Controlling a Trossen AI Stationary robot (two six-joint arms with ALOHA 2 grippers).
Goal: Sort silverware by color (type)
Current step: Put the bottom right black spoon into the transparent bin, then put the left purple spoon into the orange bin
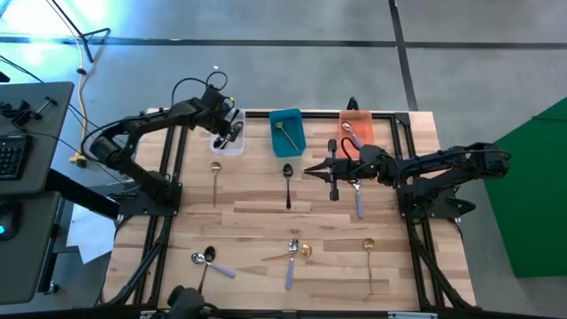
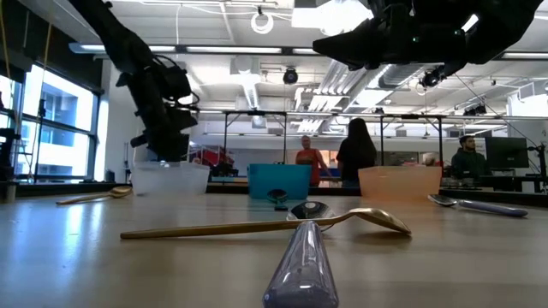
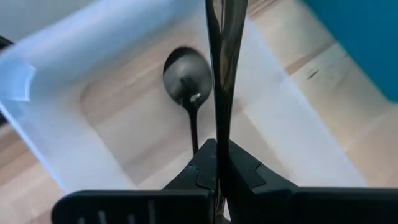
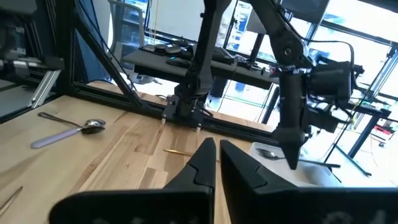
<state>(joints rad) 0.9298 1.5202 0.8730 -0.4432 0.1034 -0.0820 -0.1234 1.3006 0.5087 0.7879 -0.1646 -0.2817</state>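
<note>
Spreading across the high view, a wooden worktop [image 1: 248, 213] with two dark arms over it. Reaching in from the left side, the left arm [image 1: 142, 128]; from the right side, the right arm [image 1: 443, 168]. Lined up along the far edge, three small bins: a clear bin [image 1: 217, 147], a teal bin [image 1: 297, 137] and an orange bin [image 1: 365, 118].

Seen only from above: a gold spoon [image 1: 283, 133] in the teal bin and a silver spoon [image 1: 348, 133] in the orange bin. Seen close up from the left wrist: the left gripper [image 3: 217, 149] over the clear bin, pinching the thin handle of a held black spoon [image 3: 219, 62], with another black spoon [image 3: 185, 78] lying on the bin's floor.

Hanging above the middle of the worktop, the right gripper [image 4: 214, 149], fingers pressed almost together and holding nothing. Just beside it from above, a loose black spoon [image 1: 287, 182] and a lavender-handled spoon [image 1: 358, 202].

Close up in the low view only: a long gold spoon [image 2: 257, 228] lying across a lavender handle [image 2: 300, 265]. Far behind the worktop, some people [image 2: 355, 154] standing in the room.
</note>
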